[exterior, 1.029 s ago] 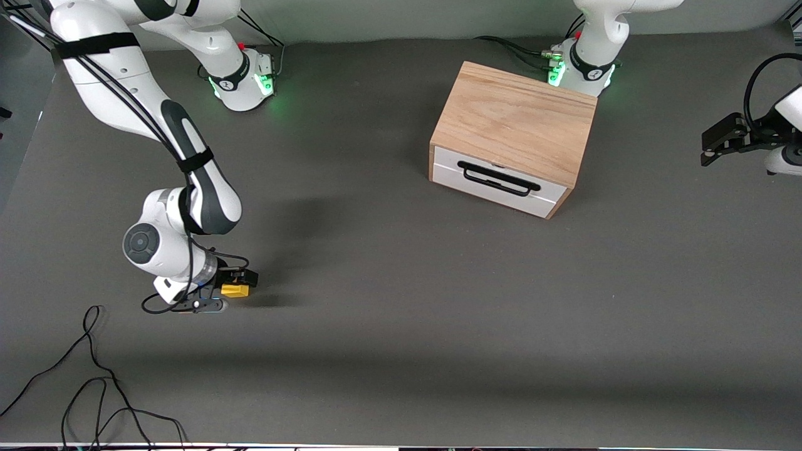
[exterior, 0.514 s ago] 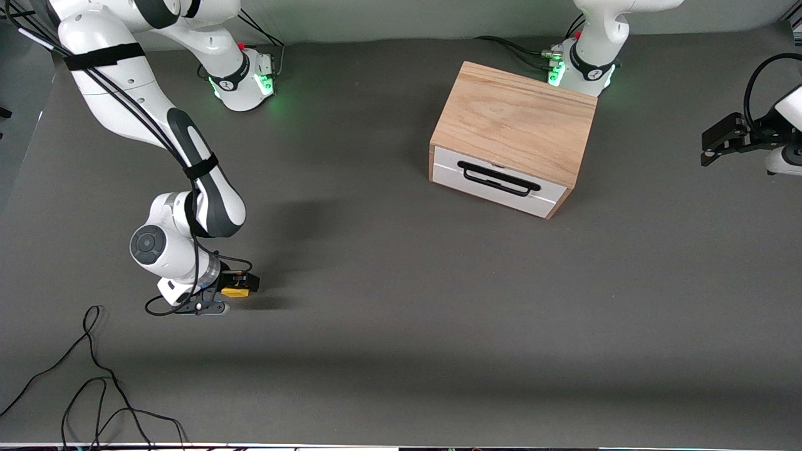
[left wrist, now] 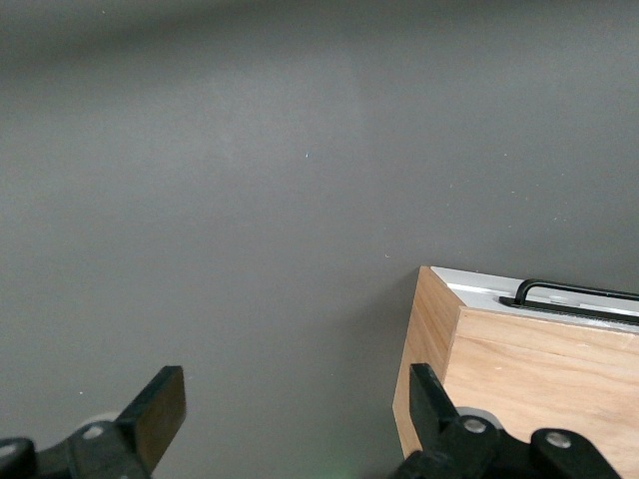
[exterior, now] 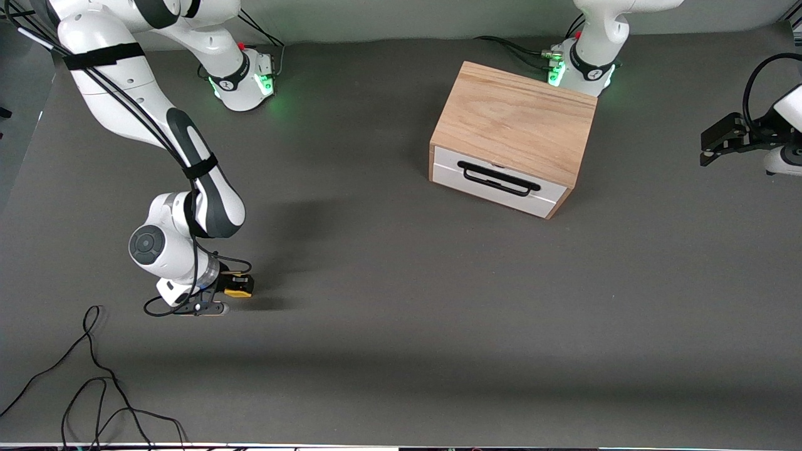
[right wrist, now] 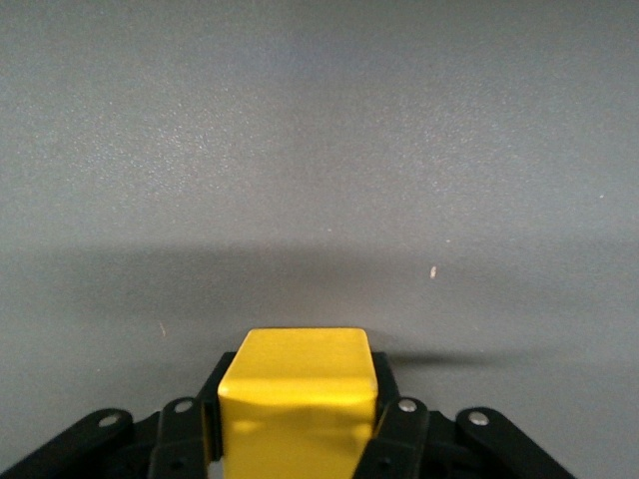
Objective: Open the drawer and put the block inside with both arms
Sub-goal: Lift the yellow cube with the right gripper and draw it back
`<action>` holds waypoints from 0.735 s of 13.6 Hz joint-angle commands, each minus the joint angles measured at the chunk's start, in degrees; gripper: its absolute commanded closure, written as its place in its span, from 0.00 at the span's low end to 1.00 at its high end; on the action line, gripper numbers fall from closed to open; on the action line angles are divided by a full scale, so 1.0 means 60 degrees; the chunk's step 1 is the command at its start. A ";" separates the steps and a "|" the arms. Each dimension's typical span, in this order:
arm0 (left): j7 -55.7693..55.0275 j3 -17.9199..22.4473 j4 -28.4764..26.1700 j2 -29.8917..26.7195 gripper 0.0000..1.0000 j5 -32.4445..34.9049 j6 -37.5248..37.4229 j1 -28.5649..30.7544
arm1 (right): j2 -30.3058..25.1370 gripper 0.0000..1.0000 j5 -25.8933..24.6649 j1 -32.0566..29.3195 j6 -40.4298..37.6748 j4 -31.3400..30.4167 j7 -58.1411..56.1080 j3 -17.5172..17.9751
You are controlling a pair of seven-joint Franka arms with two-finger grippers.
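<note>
My right pincer (exterior: 237,287) pinches the yellow block (right wrist: 297,399) low on the bench (exterior: 401,313), well apart from the shut drawer (exterior: 498,181). My left pincer (left wrist: 295,424) waits spread beside the wooden box (exterior: 517,119). Risk: a shallow grip could drop the block mid-carry.

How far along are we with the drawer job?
Early. Done: the right gripper has shut its jaws on the block, low at the right arm's end of the table. Left: the drawer is shut, handle untouched; the left gripper waits open off to the side.
</note>
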 commanded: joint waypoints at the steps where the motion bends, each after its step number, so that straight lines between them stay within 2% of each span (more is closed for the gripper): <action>1: 0.0132 -0.0065 0.0084 -0.0031 0.00 -0.0017 -0.0139 0.0080 | -0.0263 0.78 0.0023 0.0067 0.0010 -0.0022 0.0006 -0.0066; 3: 0.0132 -0.0065 0.0084 -0.0031 0.00 -0.0017 -0.0139 0.0094 | -0.0701 0.78 0.0037 0.0082 -0.0571 0.0022 -0.0067 -0.0066; 6: 0.0132 -0.0065 0.0084 -0.0031 0.00 -0.0017 -0.0139 0.0080 | -0.1492 0.79 -0.0021 0.0111 -0.2474 0.0534 -0.0053 -0.0081; 10: 0.0132 -0.0065 0.0084 -0.0031 0.00 -0.0017 -0.0124 0.0080 | -0.3014 0.79 -0.0504 0.0111 -0.4744 0.0988 0.0050 -0.0081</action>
